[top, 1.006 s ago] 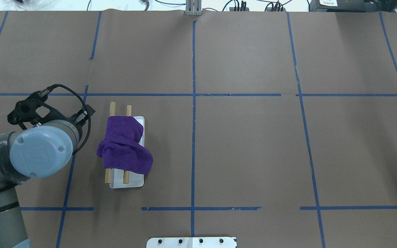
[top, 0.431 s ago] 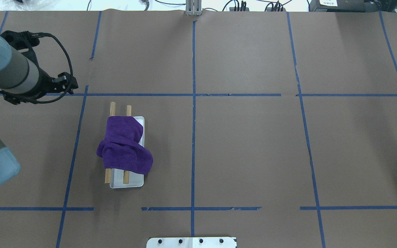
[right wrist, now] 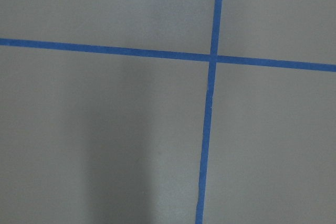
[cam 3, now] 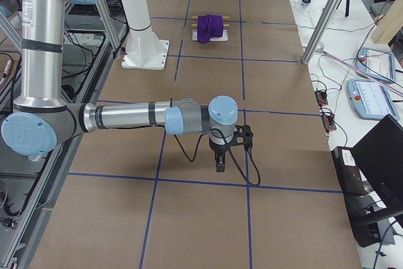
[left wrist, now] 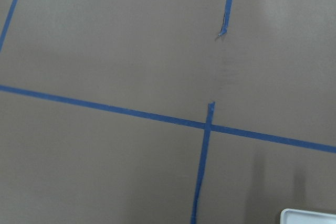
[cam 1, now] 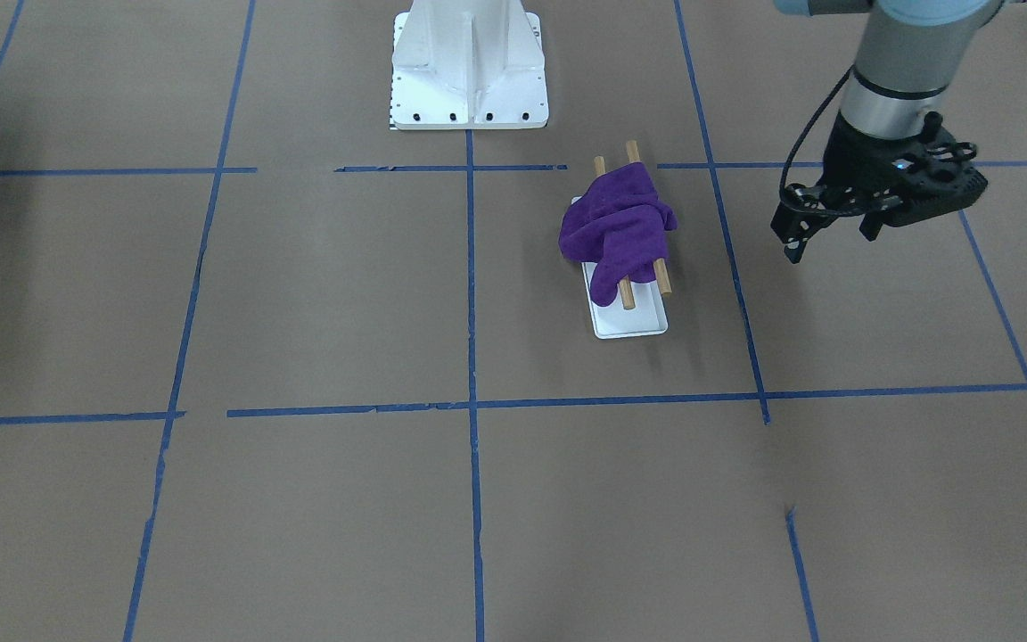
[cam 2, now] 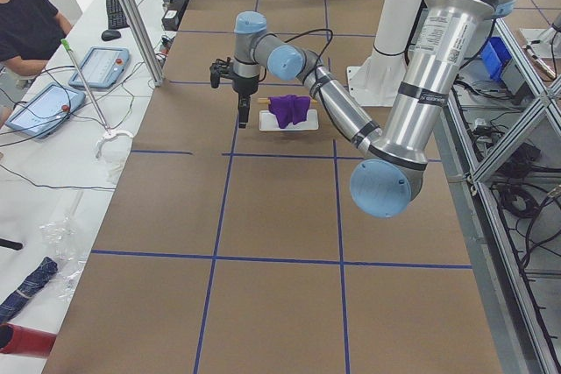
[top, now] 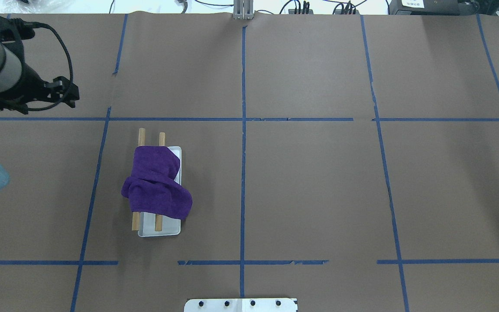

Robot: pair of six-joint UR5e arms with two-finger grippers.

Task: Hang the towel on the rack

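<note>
A purple towel (top: 156,186) lies bunched over the two wooden dowels (top: 141,136) of the rack, whose white tray base (top: 163,229) sits left of the table's middle. Towel (cam 1: 618,227) and tray (cam 1: 634,323) also show in the front-facing view. My left gripper (cam 1: 875,223) hangs empty over bare table, well clear of the rack on its far left side. Its fingers point down and are wide open. The left wrist view shows only a tray corner (left wrist: 310,216). My right gripper (cam 3: 219,162) hovers low far from the rack; I cannot tell its state.
The white bolted robot pedestal (cam 1: 469,71) stands behind the rack. Blue tape lines (top: 243,130) grid the brown table cover. An operator (cam 2: 26,24), tablets and metal posts (cam 2: 131,15) stand beyond the table's far edge.
My left arm has swung away from beside the rack, toward the far left of the table. The towel and rack have not moved.
</note>
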